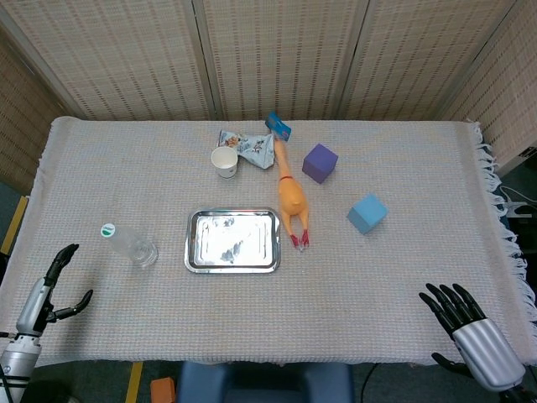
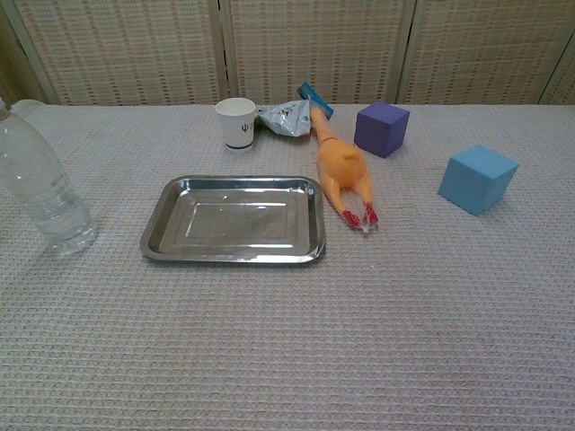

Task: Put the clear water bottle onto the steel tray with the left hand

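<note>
Bottle (image 1: 130, 244) left of tray (image 1: 232, 265)

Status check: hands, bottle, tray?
Both hands, left and right, open at near edge. Bottle upright, untouched, left of tray. Nothing between them.

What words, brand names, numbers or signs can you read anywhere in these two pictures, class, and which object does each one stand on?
None can be read as text.
Paper cup: a small dark mark on its side, too small to read.
Snack packet: printed, but crumpled and blurred; nothing legible.
Clear water bottle: no label shows; the green-and-white cap bears no legible writing.
Steel tray, rubber chicken, purple block and blue block: no markings.
</note>
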Controlling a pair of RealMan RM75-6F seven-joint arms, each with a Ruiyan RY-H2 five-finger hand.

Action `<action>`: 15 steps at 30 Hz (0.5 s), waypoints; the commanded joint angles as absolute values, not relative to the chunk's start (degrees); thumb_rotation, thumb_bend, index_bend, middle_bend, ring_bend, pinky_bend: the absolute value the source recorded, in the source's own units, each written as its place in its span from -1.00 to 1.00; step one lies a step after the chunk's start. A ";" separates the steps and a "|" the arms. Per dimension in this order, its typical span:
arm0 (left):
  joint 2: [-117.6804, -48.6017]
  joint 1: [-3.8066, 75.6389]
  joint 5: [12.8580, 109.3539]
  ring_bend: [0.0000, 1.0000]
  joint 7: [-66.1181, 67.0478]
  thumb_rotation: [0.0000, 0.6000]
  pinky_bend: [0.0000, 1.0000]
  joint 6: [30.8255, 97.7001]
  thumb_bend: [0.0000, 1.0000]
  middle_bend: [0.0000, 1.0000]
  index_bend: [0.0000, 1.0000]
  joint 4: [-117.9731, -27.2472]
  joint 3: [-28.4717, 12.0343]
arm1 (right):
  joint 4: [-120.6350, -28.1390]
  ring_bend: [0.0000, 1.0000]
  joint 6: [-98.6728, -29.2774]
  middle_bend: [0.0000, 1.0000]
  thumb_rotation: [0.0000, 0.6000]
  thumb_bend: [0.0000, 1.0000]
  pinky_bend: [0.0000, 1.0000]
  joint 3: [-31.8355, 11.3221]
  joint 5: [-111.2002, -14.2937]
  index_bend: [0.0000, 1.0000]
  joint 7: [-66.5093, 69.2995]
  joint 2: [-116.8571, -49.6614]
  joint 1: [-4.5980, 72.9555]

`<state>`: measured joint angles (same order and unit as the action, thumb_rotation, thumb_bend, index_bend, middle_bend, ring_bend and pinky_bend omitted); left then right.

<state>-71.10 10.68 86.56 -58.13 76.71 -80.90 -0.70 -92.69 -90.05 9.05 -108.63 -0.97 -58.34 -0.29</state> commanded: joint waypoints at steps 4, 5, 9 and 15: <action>-76.35 14.39 84.49 -1.00 -57.35 1.00 -1.00 71.06 -0.31 -1.00 -1.00 -76.66 -2.08 | -93.13 -1.00 -87.22 -1.00 1.00 -0.99 -1.00 8.76 -107.72 -1.00 -1.89 -58.85 1.00; -77.29 14.58 84.40 -1.00 -56.21 1.00 -1.00 71.17 -0.31 -1.00 -1.00 -75.78 -2.34 | -93.23 -1.00 -86.56 -1.00 1.00 -0.99 -1.00 8.91 -107.66 -1.00 -1.61 -58.72 1.29; -80.97 15.47 84.07 -1.00 -52.16 1.00 -1.00 71.16 -0.31 -1.00 -1.00 -72.58 -3.20 | -93.67 -1.00 -84.63 -1.00 1.00 -0.98 -1.00 9.13 -107.06 -1.00 -0.80 -58.17 2.28; -84.26 17.21 83.01 -1.00 -50.64 1.00 -1.00 69.69 -0.30 -1.00 -1.00 -68.85 -4.74 | -93.52 -1.00 -84.52 -1.00 1.00 -0.97 -1.00 9.10 -106.92 -1.00 -0.26 -58.37 2.59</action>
